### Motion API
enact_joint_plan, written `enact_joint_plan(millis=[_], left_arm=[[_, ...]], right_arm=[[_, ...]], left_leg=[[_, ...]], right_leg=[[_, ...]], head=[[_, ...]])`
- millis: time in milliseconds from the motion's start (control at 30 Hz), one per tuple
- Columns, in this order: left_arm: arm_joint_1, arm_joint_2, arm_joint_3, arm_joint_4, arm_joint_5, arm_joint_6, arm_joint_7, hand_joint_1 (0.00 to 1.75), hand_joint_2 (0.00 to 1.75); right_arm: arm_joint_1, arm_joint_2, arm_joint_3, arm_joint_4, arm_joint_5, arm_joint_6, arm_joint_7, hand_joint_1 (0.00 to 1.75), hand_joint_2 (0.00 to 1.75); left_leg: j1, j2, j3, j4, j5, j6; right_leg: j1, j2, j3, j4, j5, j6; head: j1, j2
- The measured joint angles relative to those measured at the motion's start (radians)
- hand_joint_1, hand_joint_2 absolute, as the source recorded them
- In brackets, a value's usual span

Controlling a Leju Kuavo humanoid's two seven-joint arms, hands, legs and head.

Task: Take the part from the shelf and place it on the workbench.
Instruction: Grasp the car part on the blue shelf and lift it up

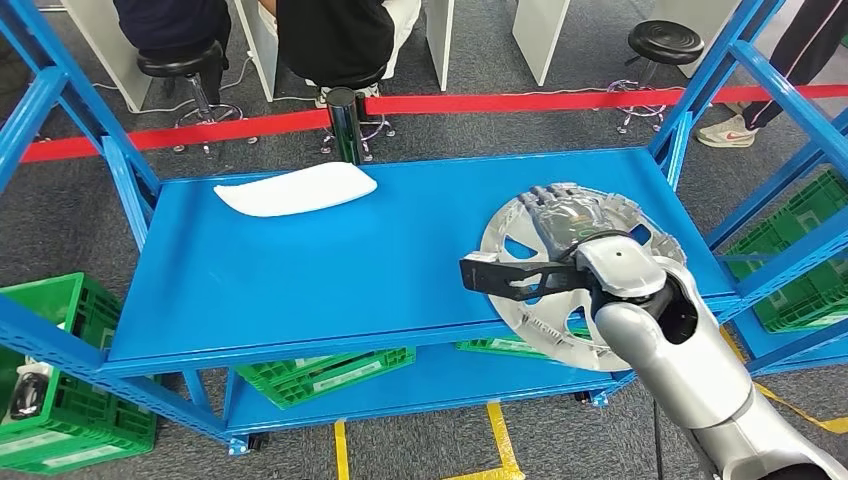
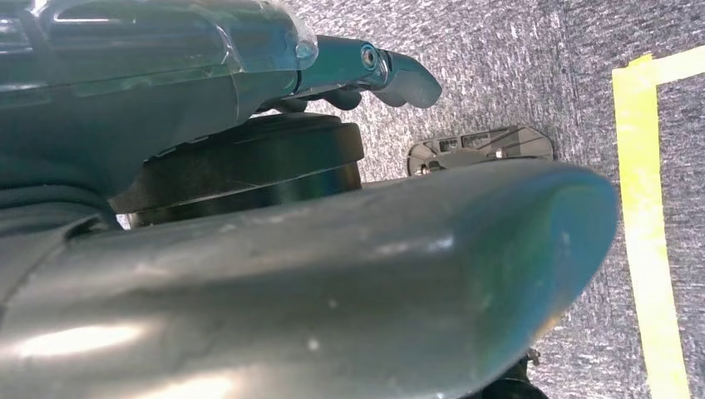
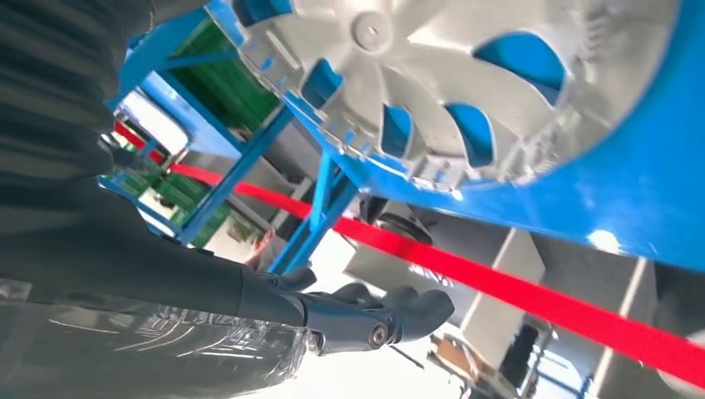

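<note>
A round grey spoked cover part lies on the right of the blue shelf board, its near rim hanging over the front edge. My right hand is spread above it, fingers stretched over its far half and black wrist-camera bracket pointing left. The right wrist view shows the part's spoked face with a gap of background between it and the dark fingers, so nothing is gripped. In the left wrist view, my left hand hangs over grey carpet and holds nothing.
A white curved panel lies at the shelf's back left. Blue uprights frame the shelf. Green crates sit low on the left, under the shelf and on the right. Behind are a red barrier tape, a chrome post, stools and seated people.
</note>
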Motion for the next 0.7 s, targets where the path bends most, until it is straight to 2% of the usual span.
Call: enact_joint_plan(millis=[300, 700], left_arm=[[0.0, -0.004, 0.0, 0.0, 0.002, 0.001, -0.005, 0.0, 0.0], [0.0, -0.006, 0.0, 0.006, 0.005, 0.001, -0.007, 0.0, 0.0]], right_arm=[[0.103, 0.013, -0.156, -0.052, 0.044, 0.141, 0.0, 0.0, 1.75], [0.15, 0.029, -0.241, -0.091, 0.02, 0.148, 0.0, 0.0, 1.75]], left_leg=[[-0.001, -0.002, 0.0, 0.0, 0.0, 0.0], [-0.001, 0.003, 0.0, 0.0, 0.0, 0.0]], right_leg=[[-0.001, -0.002, 0.001, 0.0, -0.001, 0.001], [-0.001, 0.0, 0.0, 0.0, -0.001, 0.001]], head=[[0.0, 0.0], [0.0, 0.0]])
